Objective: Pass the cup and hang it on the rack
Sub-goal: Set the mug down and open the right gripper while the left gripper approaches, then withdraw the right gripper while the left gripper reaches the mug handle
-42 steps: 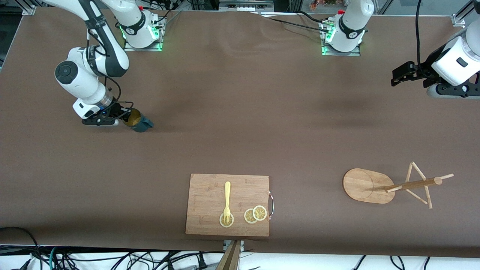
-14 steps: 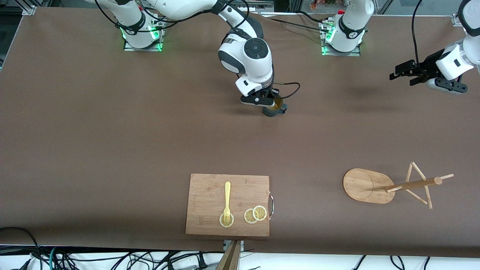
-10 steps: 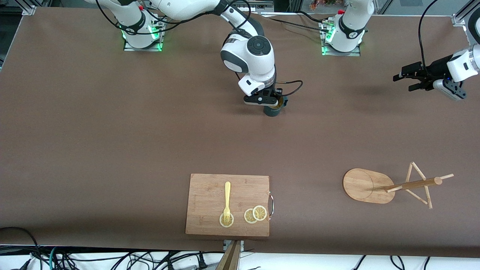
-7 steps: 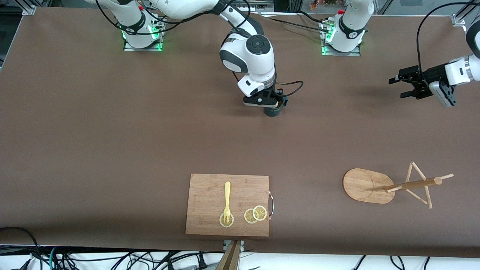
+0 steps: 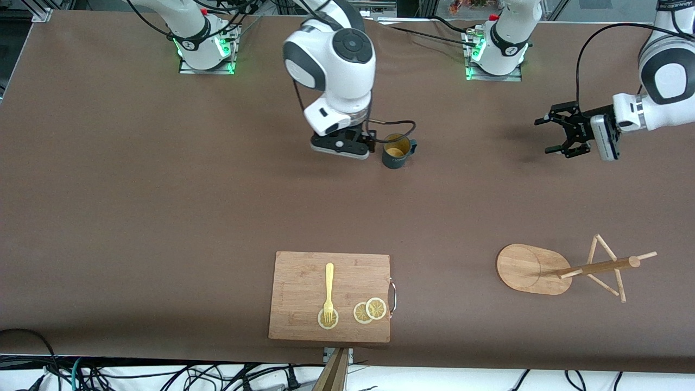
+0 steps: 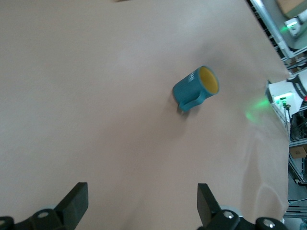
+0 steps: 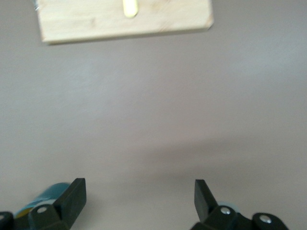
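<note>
The dark teal cup (image 5: 396, 151) stands upright on the brown table with its tan inside showing and its handle toward the left arm's end. Nothing holds it. My right gripper (image 5: 346, 146) hangs open over the table just beside the cup, toward the right arm's end. In the right wrist view only a teal sliver of the cup (image 7: 49, 190) shows by one finger of that gripper (image 7: 139, 199). My left gripper (image 5: 549, 134) is open in the air over bare table toward the left arm's end. Its wrist view shows the cup (image 6: 195, 88) well ahead of the empty left gripper (image 6: 142, 206). The wooden rack (image 5: 596, 266) stands near the front camera.
A bamboo cutting board (image 5: 329, 296) lies near the front edge, carrying a yellow fork (image 5: 328, 290) and lemon slices (image 5: 370, 310). The board's edge (image 7: 124, 21) shows in the right wrist view. Both arm bases stand along the table's back edge.
My right gripper set the cup down, opened, let go of it and drew away toward the right arm's end. My left gripper swung in toward the cup and turned.
</note>
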Robot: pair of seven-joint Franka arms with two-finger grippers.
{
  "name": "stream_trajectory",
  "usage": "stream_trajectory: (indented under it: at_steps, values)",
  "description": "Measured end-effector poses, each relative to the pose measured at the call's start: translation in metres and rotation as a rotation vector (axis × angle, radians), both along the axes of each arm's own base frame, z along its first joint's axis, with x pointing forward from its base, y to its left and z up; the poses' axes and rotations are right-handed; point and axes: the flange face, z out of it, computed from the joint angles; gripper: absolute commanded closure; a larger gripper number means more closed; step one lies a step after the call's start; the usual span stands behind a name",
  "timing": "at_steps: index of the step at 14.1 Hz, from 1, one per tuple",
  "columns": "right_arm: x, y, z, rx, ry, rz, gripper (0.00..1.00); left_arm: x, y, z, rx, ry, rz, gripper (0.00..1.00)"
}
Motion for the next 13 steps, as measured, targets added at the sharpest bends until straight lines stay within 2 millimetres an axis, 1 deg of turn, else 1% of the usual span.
stream_trajectory:
  at_steps: [2,4,6,7,8,9,10,11,12,13]
  values:
    - [0.025,-0.040,0.020,-0.052,0.014,0.071,0.00,0.000,-0.033,-0.012,-0.052,-0.065,-0.027,0.00]
    - [0.046,-0.077,0.035,-0.089,0.037,0.130,0.00,0.007,-0.073,-0.017,-0.068,-0.107,-0.045,0.00]
    - [0.069,-0.121,0.049,-0.092,0.080,0.181,0.00,0.015,-0.115,-0.023,-0.104,-0.157,-0.044,0.00]
    - [0.081,-0.148,0.056,-0.076,0.112,0.207,0.00,0.014,-0.134,-0.035,-0.150,-0.177,-0.040,0.00]
    - [0.095,-0.180,0.062,-0.052,0.147,0.225,0.00,0.010,-0.151,-0.055,-0.193,-0.211,-0.044,0.00]
    - [0.108,-0.213,0.069,-0.024,0.171,0.229,0.00,0.005,-0.164,-0.079,-0.218,-0.259,-0.051,0.00]
    - [0.119,-0.247,0.076,0.001,0.186,0.221,0.00,0.000,-0.174,-0.101,-0.237,-0.298,-0.055,0.00]
    - [0.126,-0.276,0.081,0.020,0.203,0.214,0.00,-0.006,-0.183,-0.120,-0.258,-0.314,-0.061,0.00]
    - [0.130,-0.300,0.085,0.036,0.218,0.213,0.00,-0.010,-0.190,-0.133,-0.276,-0.318,-0.073,0.00]
    - [0.133,-0.319,0.086,0.048,0.230,0.221,0.00,-0.012,-0.196,-0.139,-0.288,-0.321,-0.086,0.00]
